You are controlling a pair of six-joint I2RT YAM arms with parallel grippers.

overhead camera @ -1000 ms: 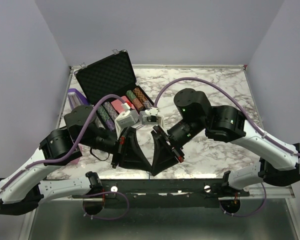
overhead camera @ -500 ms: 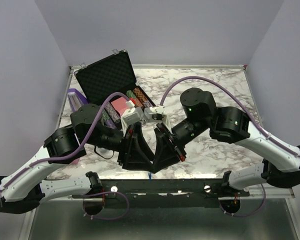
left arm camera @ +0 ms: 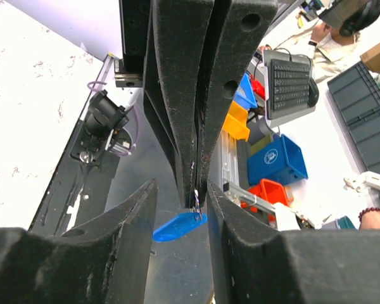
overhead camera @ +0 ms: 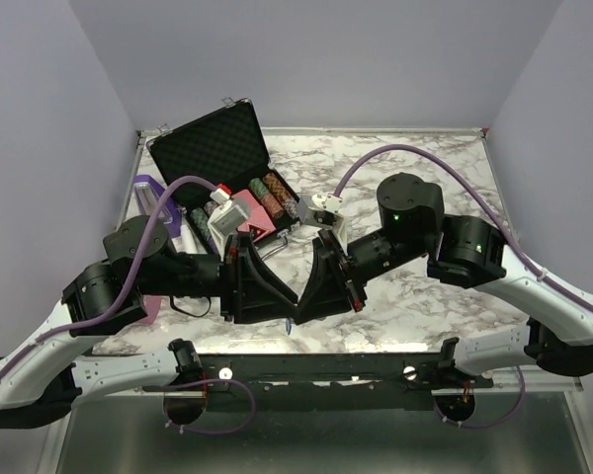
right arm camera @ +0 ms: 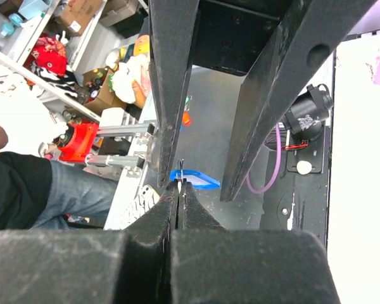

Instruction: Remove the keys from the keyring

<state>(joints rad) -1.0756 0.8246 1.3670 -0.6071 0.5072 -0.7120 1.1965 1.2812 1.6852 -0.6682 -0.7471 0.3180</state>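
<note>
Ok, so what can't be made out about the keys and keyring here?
- Silvery keys: none identifiable in any view; the shut right gripper covers its catch, leaving only a thin metal sliver, key or ring unclear.
- Oblong blue plastic tag: label side unseen from the left wrist; a mere speck in the top view.
- Left gripper: open; any contact with the sliver is hidden behind the right fingers.
</note>
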